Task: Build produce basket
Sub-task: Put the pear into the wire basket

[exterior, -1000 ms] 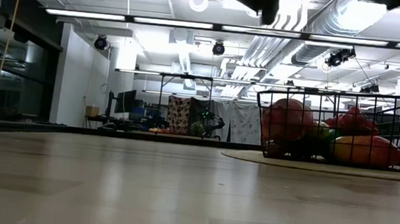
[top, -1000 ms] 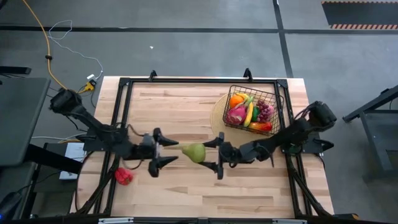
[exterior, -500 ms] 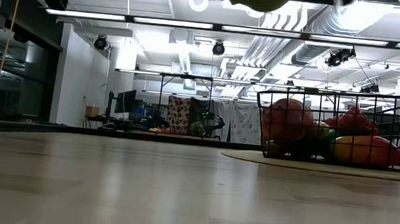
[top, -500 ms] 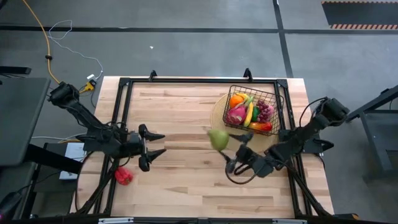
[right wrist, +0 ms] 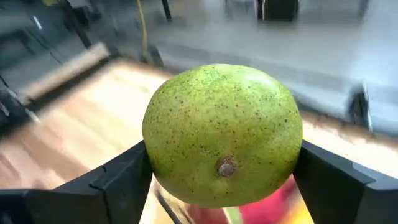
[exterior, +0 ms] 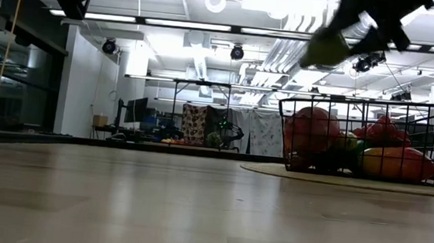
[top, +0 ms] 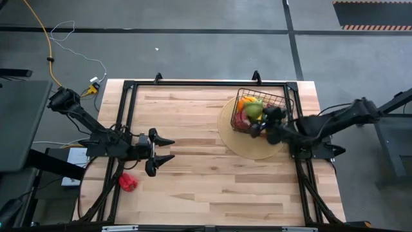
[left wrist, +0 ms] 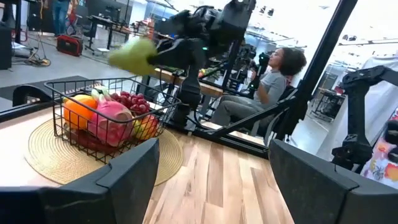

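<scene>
Basket [top: 261, 115] stands on the flat round woven mat [top: 239, 143] at the far right part of the table [top: 193, 180], already well filled: orange [left wrist: 77, 111], pink dragon fruit [left wrist: 111, 123], red-purple grapes [left wrist: 130, 101] and something yellow-orange low against the wire are visible in the left wrist view.

Green pear [right wrist: 222, 134] is clamped between the two fingers of the right gripper [top: 259, 122], one finger on each side of the fruit. High view places the pear directly over the basket; low view shows it up in the air, above the rim, not yet among the other fruit.

Step in hand, as I judge it: delivery of the pear, at the hover stage just before release. Next move calls for lowering until the pear sits close over the pile, then spreading the fingers. The pile is heaped, so a drop from height could let the pear roll off and over the rim.

Left gripper [top: 164, 149] hangs over the left-middle of the table, fingers spread and empty, pointed toward the basket.

One red piece of produce [top: 127, 182] lies at the table's near left edge, well apart from the basket. Probably the left arm's next pickup.

A seated person [left wrist: 270, 81] shows beyond the table.
</scene>
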`<state>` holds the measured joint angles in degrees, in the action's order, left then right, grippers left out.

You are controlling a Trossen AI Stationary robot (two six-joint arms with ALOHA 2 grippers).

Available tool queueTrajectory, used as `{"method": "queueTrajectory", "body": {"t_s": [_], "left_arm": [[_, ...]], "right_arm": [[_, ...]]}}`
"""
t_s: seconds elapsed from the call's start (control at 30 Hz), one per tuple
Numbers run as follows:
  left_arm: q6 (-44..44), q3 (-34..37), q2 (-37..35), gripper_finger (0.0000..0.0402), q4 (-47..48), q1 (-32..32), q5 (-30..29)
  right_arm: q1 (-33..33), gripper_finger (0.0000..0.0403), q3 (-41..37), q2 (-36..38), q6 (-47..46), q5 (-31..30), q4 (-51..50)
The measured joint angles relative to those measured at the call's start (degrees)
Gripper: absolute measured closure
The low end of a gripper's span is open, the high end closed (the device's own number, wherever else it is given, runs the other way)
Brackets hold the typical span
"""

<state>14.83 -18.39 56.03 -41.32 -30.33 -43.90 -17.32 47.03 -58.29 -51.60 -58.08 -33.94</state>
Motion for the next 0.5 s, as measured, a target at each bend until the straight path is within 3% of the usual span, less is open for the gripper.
{"method": "queueTrajectory", "body": {"t_s": [0.13, 0.27, 0.37, 0.5], "left_arm": [[0.0, 0.0, 0.0, 0.011, 0.0, 0.0, 0.0], [0.0, 0.0, 0.0, 0.011, 0.0, 0.0, 0.0], [0.0, 0.0, 0.0, 0.011, 0.0, 0.0, -0.1], [0.0, 0.0, 0.0, 0.011, 0.0, 0.0, -0.1]], "right_arm": [[6.3, 0.008, 0.0, 3.7, -9.2, 13.6, -17.3], [8.8, 0.008, 0.0, 4.5, -17.4, 18.2, -31.7], [9.1, 0.008, -0.1, 4.3, -19.0, 19.2, -34.8], [9.0, 0.0079, -0.1, 4.3, -17.4, 19.3, -30.1]]}}
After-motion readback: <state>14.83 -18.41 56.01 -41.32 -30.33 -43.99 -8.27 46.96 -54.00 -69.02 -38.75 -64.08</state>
